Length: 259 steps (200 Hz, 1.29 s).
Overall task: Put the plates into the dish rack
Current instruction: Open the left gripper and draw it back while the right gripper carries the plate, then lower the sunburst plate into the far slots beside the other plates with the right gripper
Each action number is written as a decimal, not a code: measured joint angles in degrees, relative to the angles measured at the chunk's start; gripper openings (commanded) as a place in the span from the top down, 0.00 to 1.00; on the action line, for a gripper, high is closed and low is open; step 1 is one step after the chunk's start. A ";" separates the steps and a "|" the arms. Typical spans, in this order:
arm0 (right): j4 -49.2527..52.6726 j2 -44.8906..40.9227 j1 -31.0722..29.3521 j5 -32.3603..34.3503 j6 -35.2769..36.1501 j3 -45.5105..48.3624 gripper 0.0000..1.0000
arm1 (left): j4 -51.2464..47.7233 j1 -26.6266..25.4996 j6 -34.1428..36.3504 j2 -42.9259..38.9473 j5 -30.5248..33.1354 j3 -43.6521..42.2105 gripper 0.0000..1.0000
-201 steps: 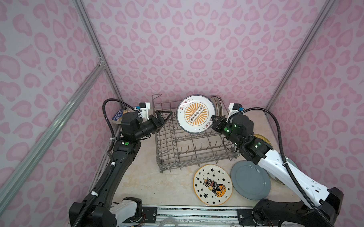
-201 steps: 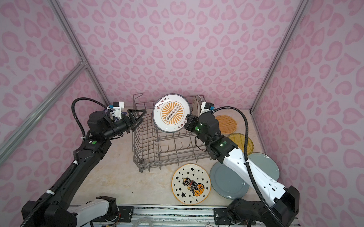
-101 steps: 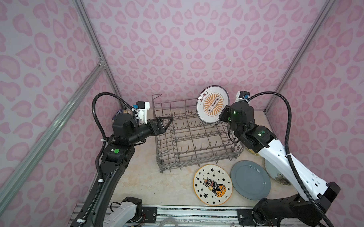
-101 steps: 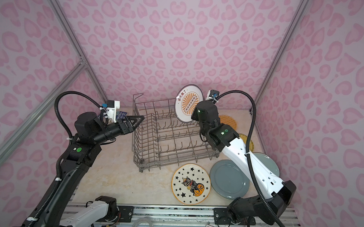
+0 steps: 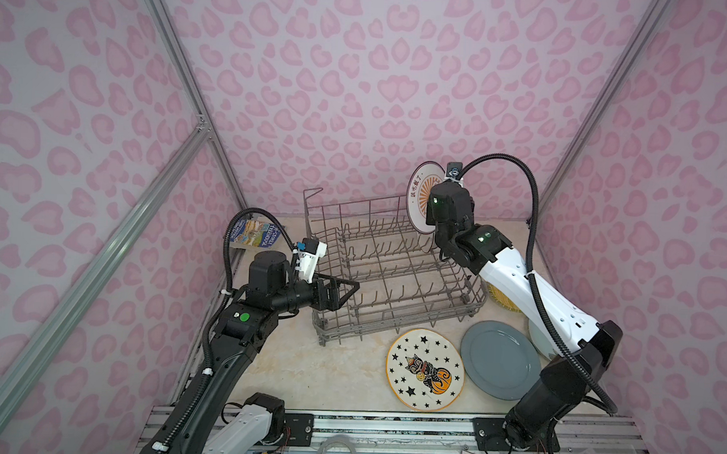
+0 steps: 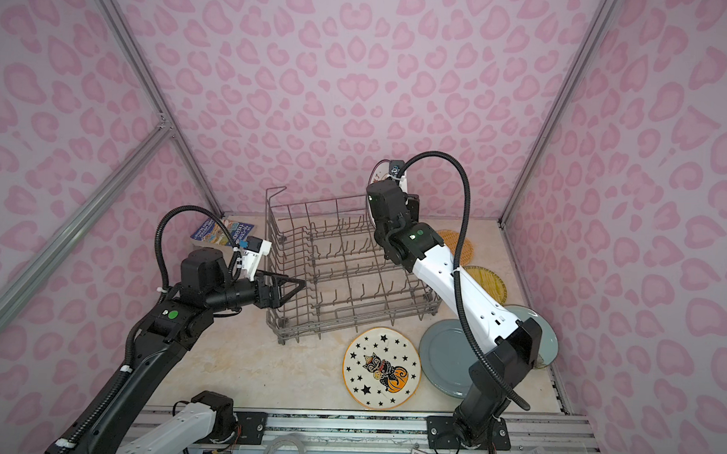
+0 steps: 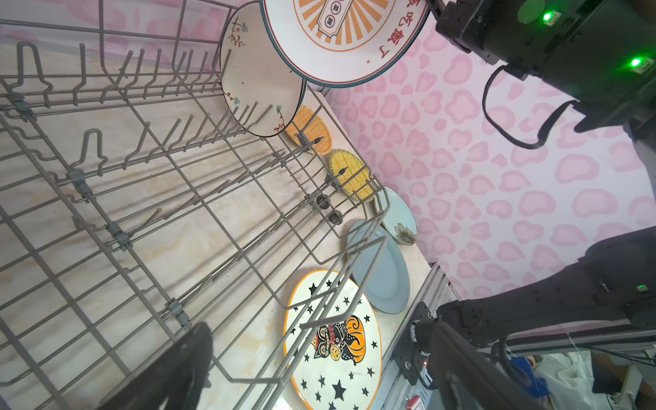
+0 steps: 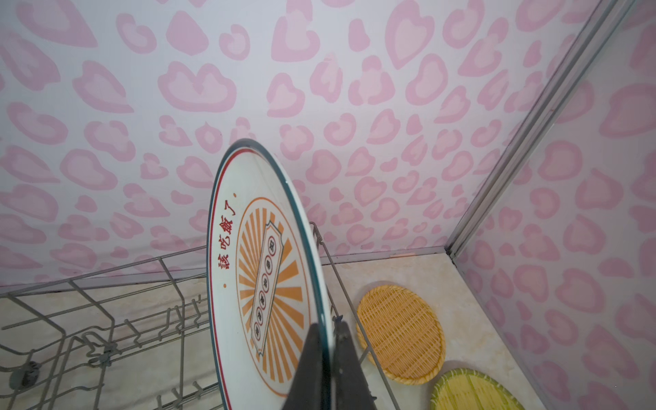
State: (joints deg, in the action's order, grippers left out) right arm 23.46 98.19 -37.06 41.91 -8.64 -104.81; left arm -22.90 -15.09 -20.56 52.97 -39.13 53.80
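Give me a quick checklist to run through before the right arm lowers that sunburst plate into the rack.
1. Grip: right gripper shut on the rim of the sunburst plate: ok.
2. Plate attitude: on edge, near upright, above the far right corner of the dish rack: ok.
3. Free slot: the slots beside the floral plate already standing in the rack hold nothing: ok.
4. Rim lined up with one slot: cannot tell.
5. Left gripper open, at the rack's left side, well apart from the held plate: ok.
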 measured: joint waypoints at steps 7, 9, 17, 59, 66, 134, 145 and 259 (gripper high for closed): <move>-0.04 1.01 0.20 0.15 1.18 -0.68 1.00 | 0.31 -0.02 0.02 -0.04 -0.04 -0.22 0.02; -0.04 1.29 0.28 0.26 1.57 -0.87 1.00 | 0.35 -0.02 0.07 -0.04 -0.04 -0.24 0.02; -0.04 2.38 0.48 0.55 3.15 -1.62 1.00 | 0.48 -0.02 0.17 -0.04 -0.04 -0.39 0.02; -0.52 7.15 1.44 0.46 9.51 -4.15 1.00 | 2.78 -0.09 0.09 -0.98 -3.08 -1.55 0.02; -0.85 7.76 1.53 0.39 9.97 -4.26 1.00 | 3.34 -0.09 -0.07 -1.53 -3.63 -1.86 0.02; -2.93 12.33 2.67 0.07 12.96 -4.31 1.00 | 7.63 -0.09 -0.70 -3.28 -6.03 -2.99 0.02; -3.19 13.00 2.58 0.07 13.68 -4.31 1.00 | 7.69 -0.09 -0.90 -3.19 -6.05 -2.99 0.02; -11.30 17.51 1.90 5.07 20.74 -4.46 1.00 | 7.78 -0.02 -0.87 -2.51 -6.08 -2.99 0.02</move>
State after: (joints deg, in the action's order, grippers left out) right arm 12.16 115.70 -35.16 46.98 12.10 -109.27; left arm -15.11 -15.11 -21.43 50.46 -45.21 50.81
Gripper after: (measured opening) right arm 0.049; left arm 0.976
